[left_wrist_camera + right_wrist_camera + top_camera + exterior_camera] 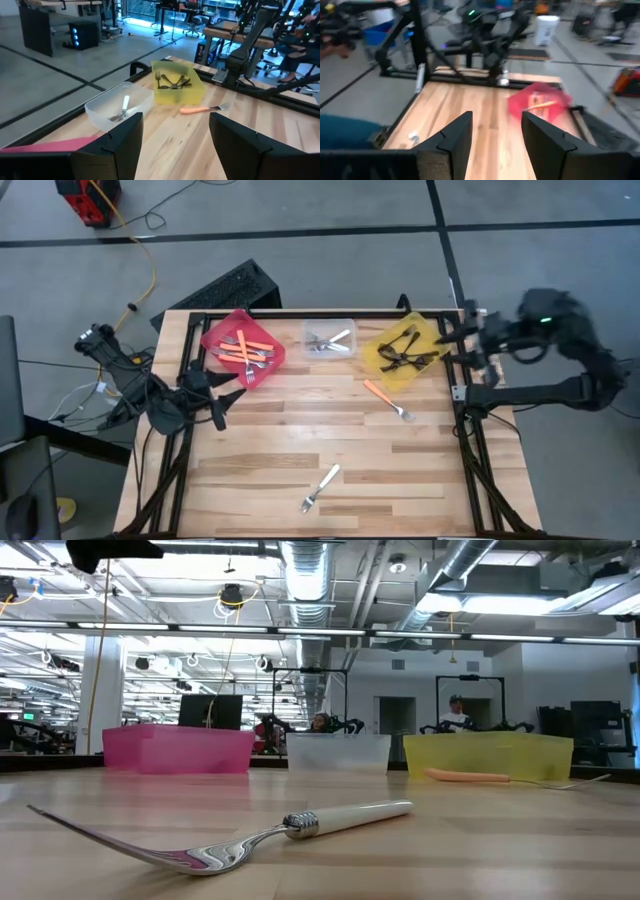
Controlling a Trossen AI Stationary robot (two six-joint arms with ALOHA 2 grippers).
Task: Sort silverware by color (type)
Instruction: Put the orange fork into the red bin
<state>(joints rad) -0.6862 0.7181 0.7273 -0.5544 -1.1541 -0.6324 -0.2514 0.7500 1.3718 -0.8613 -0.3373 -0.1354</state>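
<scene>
Wooden table point(300, 430), both arms' fingers spread, empty, red bin point(538, 102) blurred

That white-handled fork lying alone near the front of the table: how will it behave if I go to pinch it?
The white-handled fork looks stiff, metal head and rigid handle. Its rounded handle probably lets it rock or slip under a pinch. It lies low on the table with its tines arched up, so pressing one end may tip it.

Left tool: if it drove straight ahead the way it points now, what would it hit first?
Probably nothing at once. The left tool, open and empty, looks over bare table. Farther along lie the orange-handled fork and the yellow bin; the fork looks likelier, though depth is unclear.
</scene>
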